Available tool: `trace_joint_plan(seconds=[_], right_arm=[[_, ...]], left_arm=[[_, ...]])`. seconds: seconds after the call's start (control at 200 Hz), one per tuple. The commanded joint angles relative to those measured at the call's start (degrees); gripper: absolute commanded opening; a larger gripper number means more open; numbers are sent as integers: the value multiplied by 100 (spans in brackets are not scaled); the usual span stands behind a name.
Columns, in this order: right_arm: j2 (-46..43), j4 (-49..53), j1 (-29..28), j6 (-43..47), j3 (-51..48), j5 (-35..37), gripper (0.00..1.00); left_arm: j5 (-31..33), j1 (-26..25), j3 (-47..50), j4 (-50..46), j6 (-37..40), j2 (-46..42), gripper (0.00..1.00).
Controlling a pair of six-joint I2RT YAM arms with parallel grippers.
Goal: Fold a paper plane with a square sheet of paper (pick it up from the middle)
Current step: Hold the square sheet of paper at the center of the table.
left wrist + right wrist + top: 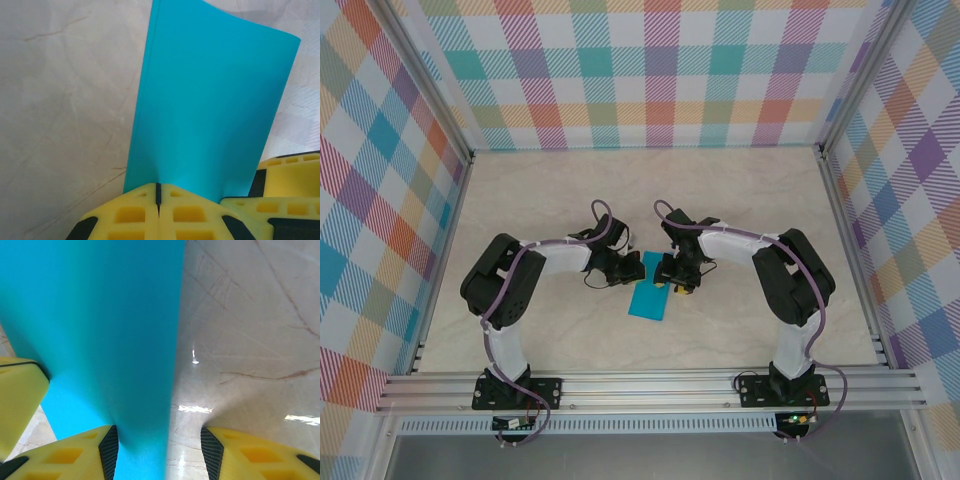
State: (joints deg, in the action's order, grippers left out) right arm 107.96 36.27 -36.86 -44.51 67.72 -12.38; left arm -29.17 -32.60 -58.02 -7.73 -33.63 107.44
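The square sheet of paper (648, 300) is teal and doubled over into a narrow rectangle at the table's middle, between the two grippers. My left gripper (632, 268) is shut on the paper's left long edge, part-way along; in the left wrist view its yellow fingers meet at the paper. My right gripper (672, 275) faces it from the right and stands open. In the right wrist view the paper (100, 330) runs between the fingers of my right gripper (159, 440), against the left finger, with a wide gap to the right one.
The table (740, 200) is pale marble, walled by checked panels at the back and sides. An aluminium rail (650, 385) carries both arm bases at the near edge. A yellow finger of the other gripper shows in each wrist view.
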Motion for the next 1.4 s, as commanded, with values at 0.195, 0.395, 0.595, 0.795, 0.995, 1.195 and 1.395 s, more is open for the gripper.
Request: trace_joint_plan(seconds=[0.195, 0.395, 0.595, 0.795, 0.995, 1.195, 1.395], right_arm=[[321, -34, -33, 39, -155, 236, 52], [-116, -103, -25, 129, -22, 270, 55], [-1112, -582, 115, -32, -409, 171, 59], [-1918, -1721, 343, -471, -1405, -535, 36], [-1923, -3305, 364, -1063, -2100, -1535, 12], [-1686, -3965, 363, -1244, -2289, -1848, 0], [-1524, -4054, 364, -1229, -2376, -1820, 0]], left_arm=[[287, -129, 0, -298, 122, 242, 0], [402, -133, 62, -400, 191, 172, 0], [456, -133, 110, -405, 206, 111, 0], [439, -132, 102, -388, 199, 104, 0], [438, -134, 103, -380, 191, 119, 0], [439, -133, 108, -397, 200, 122, 0], [439, -128, 94, -422, 209, 135, 0]])
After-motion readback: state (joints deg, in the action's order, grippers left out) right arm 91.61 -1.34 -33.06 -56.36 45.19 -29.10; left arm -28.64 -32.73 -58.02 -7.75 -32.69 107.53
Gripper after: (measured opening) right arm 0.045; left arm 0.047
